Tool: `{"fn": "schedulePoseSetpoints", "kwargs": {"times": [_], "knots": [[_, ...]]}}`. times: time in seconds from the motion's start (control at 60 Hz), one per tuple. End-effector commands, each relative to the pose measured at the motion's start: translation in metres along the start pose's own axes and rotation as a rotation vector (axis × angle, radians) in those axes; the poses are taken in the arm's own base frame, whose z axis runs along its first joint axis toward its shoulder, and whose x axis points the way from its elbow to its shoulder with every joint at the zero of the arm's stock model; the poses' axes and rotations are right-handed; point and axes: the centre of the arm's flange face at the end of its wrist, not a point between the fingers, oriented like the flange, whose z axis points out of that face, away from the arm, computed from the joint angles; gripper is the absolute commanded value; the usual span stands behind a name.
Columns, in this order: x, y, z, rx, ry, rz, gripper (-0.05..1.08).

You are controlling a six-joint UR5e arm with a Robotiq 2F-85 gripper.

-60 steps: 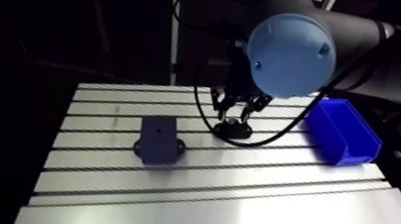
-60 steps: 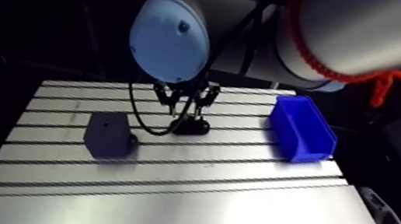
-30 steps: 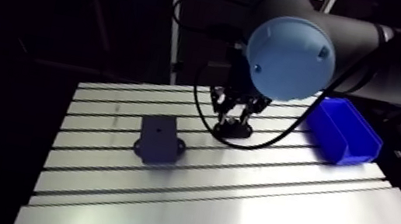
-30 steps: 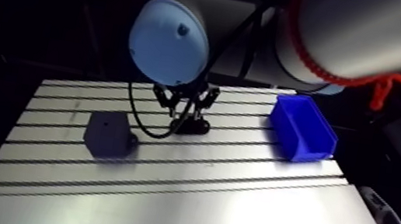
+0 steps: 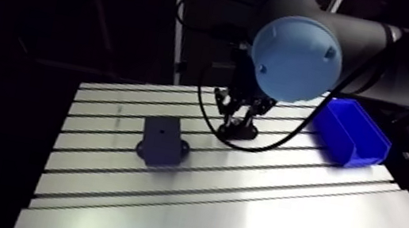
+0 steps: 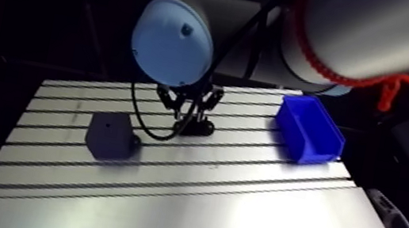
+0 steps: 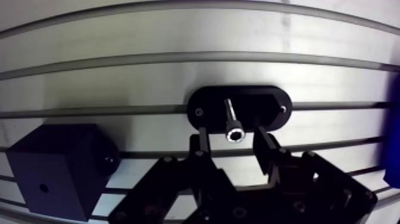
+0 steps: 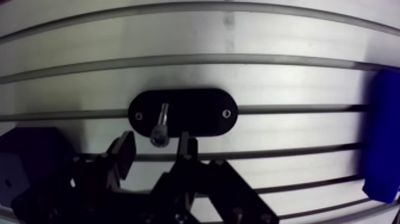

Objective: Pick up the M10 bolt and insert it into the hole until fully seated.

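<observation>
Item: one bolt [image 7: 233, 123], bright steel, socket head uppermost, standing upright in a black oval holder [image 7: 268, 108] that rests on the slotted surface [image 5: 239, 210]. Jaws: spread wide, one to each side of the bolt head, with a gap showing on both sides and nothing gripped. Handling, as judged: small, rigid and fairly light, with smooth metal that could slip or tip under an off-centre pinch. It is best taken across the round head or just under it, squarely, and lifted straight up out of the holder. Destination: a dark block [image 7: 56, 170] beside the holder, clear of it, with a small hole [image 5: 162, 128] in its top face. Also present: a blue bin [image 5: 353, 134] at the far side of the surface, well apart from both. Change against the earlier arm view: block, bin and holder lie as they did, and the jaws appear slightly lower over the holder, though the shift is small.
</observation>
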Motion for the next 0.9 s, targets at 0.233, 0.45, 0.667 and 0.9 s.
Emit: {"fn": "schedulePoseSetpoints", "kwargs": {"times": [0.233, 0.45, 0.667, 0.9], "knots": [[0.0046, 0.0011, 0.0033, -0.006, 0.027, -0.006, 0.54], [0.0062, 0.0013, 0.0035, -0.005, 0.027, -0.006, 0.56], [0.0061, 0.0011, 0.0028, -0.003, 0.028, -0.006, 0.56], [0.0035, -0.0004, 0.0037, -0.002, 0.022, -0.007, 0.56]]}}
